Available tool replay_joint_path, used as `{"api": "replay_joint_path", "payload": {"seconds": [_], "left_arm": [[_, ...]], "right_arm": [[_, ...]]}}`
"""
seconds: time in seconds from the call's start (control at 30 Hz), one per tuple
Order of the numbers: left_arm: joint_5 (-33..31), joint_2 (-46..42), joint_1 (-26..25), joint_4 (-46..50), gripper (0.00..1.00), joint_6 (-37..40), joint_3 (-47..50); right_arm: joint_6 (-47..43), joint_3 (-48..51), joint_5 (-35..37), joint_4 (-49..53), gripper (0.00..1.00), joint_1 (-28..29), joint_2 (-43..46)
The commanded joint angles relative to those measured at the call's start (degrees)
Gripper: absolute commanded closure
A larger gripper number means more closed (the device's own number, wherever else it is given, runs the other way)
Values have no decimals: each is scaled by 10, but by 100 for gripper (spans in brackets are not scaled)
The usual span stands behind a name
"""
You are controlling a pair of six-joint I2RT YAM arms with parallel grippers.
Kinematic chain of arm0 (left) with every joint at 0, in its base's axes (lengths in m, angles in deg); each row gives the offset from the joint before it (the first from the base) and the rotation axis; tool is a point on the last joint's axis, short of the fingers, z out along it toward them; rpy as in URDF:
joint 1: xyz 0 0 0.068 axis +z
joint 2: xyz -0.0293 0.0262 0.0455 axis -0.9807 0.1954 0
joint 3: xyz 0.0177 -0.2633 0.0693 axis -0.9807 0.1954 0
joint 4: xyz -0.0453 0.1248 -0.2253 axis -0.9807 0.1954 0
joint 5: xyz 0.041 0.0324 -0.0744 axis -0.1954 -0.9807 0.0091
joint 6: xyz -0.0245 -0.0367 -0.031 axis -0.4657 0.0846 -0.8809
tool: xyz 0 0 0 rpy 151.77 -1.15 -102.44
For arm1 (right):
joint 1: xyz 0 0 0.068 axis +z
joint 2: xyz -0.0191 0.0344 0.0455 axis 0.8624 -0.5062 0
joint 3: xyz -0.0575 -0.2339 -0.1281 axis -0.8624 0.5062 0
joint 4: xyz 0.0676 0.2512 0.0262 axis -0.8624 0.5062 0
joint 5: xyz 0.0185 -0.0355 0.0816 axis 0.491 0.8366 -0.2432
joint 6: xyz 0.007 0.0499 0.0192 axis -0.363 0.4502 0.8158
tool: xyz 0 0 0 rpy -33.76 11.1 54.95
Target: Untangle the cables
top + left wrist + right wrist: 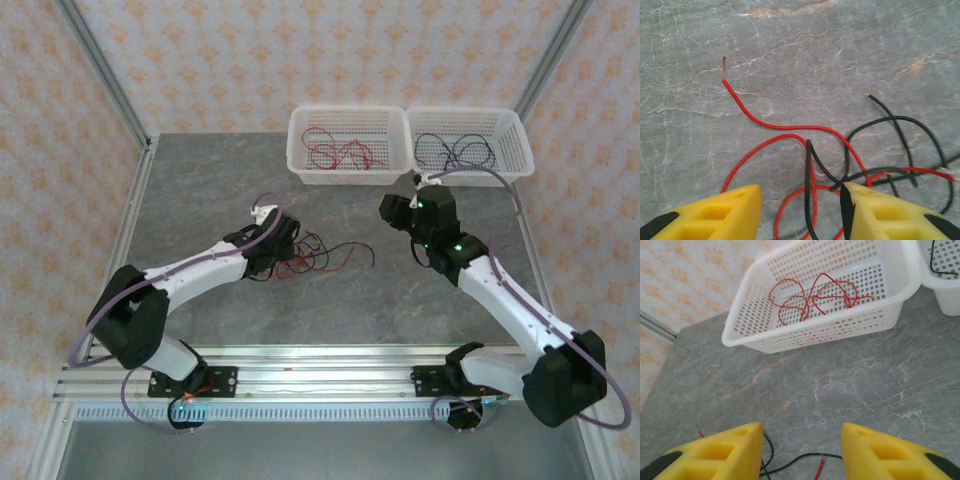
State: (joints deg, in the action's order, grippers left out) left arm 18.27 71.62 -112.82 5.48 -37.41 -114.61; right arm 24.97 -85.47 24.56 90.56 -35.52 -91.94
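Cables [810, 172] (red and black, tangled) lie between the left gripper's [801, 187] spread jaws; right gripper [801, 425] stands just as wide.

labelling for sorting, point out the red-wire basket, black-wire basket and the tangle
red-wire basket [297, 145], top view, left wall
black-wire basket [522, 140], top view, right wall
tangle [305, 263], top view, red strands near its middle

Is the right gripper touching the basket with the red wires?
Apart. The right wrist view shows bare table between the right gripper and the white basket holding red cables.
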Motion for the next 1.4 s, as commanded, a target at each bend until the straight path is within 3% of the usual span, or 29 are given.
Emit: {"api": "replay_joint_path", "payload": {"seconds": [0.0,0.17,0.37,0.6,0.77,1.03,1.37], "left_arm": [[10,24,2,8,54,21,-25],[32,64,2,-14,58,21,-32],[2,90,2,-17,69,17,-35],[-23,75,-2,-11,100,11,-39],[-50,29,-32,11,100,8,-66],[-77,-25,-107,69,100,14,-157],[-109,-8,-178,100,100,19,-234]], "right_arm": [[12,22,21,23,55,3,34],[16,42,31,33,56,3,63],[20,51,29,37,56,3,74],[24,58,31,43,56,3,85],[36,70,5,34,56,3,82],[96,111,-108,-46,56,11,51],[163,124,-142,-156,55,93,-20]]}}
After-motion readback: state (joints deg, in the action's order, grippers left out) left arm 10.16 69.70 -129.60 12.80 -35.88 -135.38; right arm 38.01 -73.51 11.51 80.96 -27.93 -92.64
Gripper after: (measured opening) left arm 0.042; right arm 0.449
